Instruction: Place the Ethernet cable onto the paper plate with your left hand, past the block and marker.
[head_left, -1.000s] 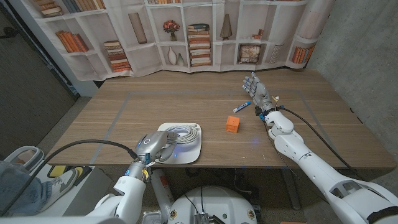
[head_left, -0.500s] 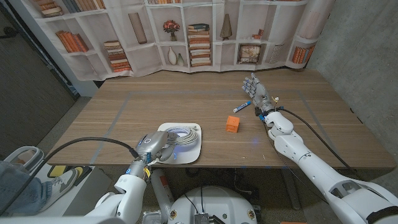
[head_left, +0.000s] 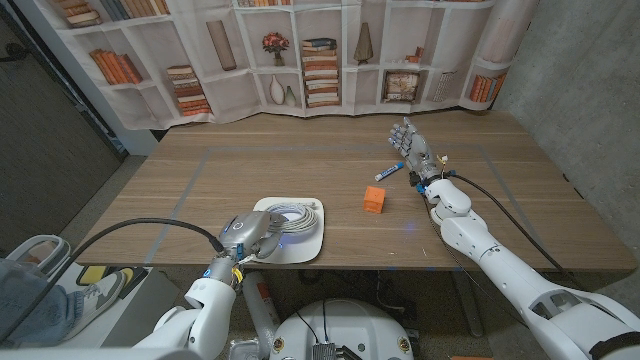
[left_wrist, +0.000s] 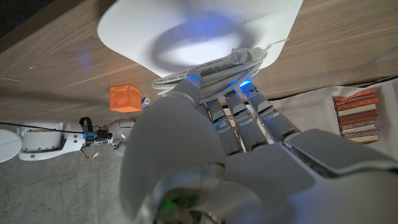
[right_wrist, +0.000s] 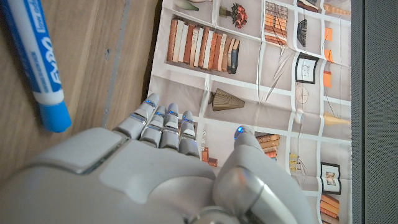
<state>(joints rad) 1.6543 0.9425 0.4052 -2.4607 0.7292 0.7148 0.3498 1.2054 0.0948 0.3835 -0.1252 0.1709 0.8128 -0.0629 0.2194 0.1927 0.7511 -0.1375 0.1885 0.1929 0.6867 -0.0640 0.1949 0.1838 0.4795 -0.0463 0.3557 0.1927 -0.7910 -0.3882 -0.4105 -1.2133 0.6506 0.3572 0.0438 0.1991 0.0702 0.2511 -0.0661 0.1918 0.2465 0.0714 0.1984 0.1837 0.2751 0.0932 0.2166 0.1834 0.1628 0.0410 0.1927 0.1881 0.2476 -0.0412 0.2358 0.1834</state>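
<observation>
Left hand fingers hide part of the Ethernet cable they grip; right hand open.

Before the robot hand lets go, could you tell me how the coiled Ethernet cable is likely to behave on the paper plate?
The Ethernet cable is wound in loose loops, so it will probably be floppy and may spring open once released. The paper plate looks thin and light, so a tug from the left robot hand could slide it. Being a flat coil, the cable seems unlikely to roll.

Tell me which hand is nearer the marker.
Right. The right hand stands just beside the marker; the left hand is far across the table at the plate.
</observation>
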